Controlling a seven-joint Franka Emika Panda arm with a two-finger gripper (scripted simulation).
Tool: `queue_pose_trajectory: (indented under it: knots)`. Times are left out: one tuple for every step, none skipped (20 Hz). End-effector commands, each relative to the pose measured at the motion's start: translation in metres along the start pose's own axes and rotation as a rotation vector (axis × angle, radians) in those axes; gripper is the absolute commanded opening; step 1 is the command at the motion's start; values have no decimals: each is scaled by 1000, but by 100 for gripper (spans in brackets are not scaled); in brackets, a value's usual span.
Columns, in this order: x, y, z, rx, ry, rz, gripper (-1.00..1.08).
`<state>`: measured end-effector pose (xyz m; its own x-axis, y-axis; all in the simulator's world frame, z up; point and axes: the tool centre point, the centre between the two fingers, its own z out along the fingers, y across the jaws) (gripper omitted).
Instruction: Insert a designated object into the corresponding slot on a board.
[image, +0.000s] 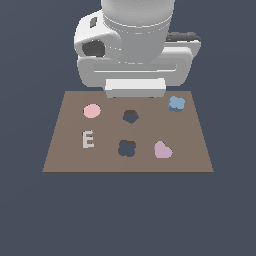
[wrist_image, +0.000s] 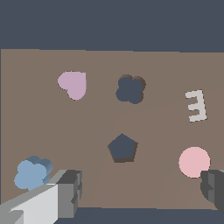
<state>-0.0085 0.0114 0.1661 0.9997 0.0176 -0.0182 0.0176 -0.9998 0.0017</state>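
The hand hangs above the board with its two fingers spread wide and nothing between them, so it is open and empty. The blue clover piece lies flat near the board's far corner on the exterior view's right, just beside one finger in the wrist view but not between the two. The clover slot sits toward the near edge, about midway along it, well apart from the piece.

Risks as I judge them:

- The hand is not centred over the piece. If it comes straight down from here, one finger could land on top of the piece or push it sideways instead of straddling it
- The piece is thin and flat, so the fingers get little edge to hold. A shallow grip could let it slip or tilt on the lift
- The lobed outline matters. If the fingers close on two lobes unevenly, the piece may twist, and then its lobes will not line up with the slot
- The pentagon hole lies off to the side of the straight path between the piece and the slot. A low carry that strays could catch it, or a careless drop could end there
- The lilac heart lies near the slot, and the pink disc and white letter E lie farther off; a wide-open hand coming down at the slot might knock the heart
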Motion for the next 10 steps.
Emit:
queue_pose_trajectory:
  knots:
    - [0,0,0,0,0,0,100]
    - [0,0,0,0,0,0,100]
    - [0,-1,1,0,0,1,100]
    - [-1,-2,1,0,0,3,100]
    - [-2,-3,2,0,0,6,100]
    - [-3,-5,4,0,1,9,100]
    - [-4,-7,5,0,1,13,100]
    - [-6,-9,7,0,1,17,100]
    - [-8,-12,9,0,1,22,100]
    - [-10,-15,12,0,2,28,100]
